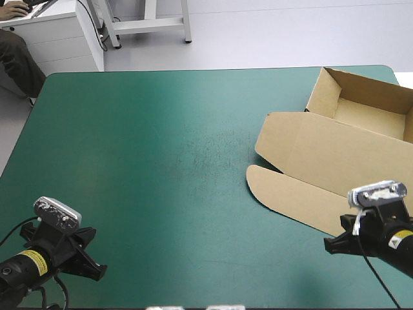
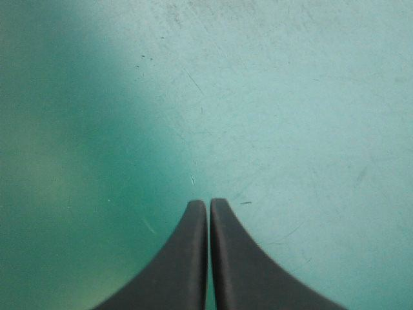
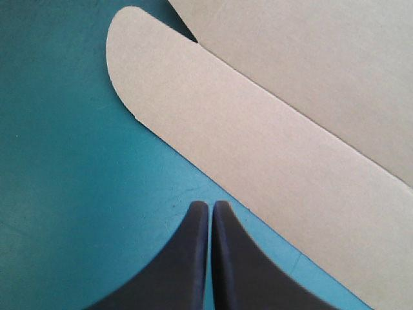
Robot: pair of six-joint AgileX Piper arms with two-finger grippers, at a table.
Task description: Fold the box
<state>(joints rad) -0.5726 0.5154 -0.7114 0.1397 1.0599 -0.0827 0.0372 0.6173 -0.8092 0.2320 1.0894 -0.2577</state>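
Closest in, at the near edge of the table (image 1: 193, 72), the left gripper (image 2: 208, 203) hangs low over the teal-green cover (image 1: 161, 194), toward the near-left corner. Its two black fingers (image 2: 184, 258) are pressed together into one pointed arch with only a hairline seam between them, and they hold nothing. Under and ahead of them lies bare cover marked with fine scratches.

Toward the near-right corner sits the right gripper (image 3: 210, 205), its fingers likewise closed tip to tip and empty. The tips are over the cover, and a narrow strip of teal-green shows between them and the near edge of the box (image 1: 335, 155).

That brown box takes up the table's right side, running from just ahead of the right gripper to the far-right corner, well apart from the left gripper. Its nearest part is a long tuck flap (image 1: 290, 194) with a rounded end that points toward the table's middle; it lies flat or nearly so on the cover. A straight crease joins the flap to the lid (image 1: 322, 148), which is flat as well and has a small ear at its left corner. Beyond the lid the tray (image 1: 364, 116) stands open at the far-right corner, its brown walls raised and its floor bare.

Left of the box, around the table's middle, the cover shows a darker scuffed patch (image 1: 213, 145).
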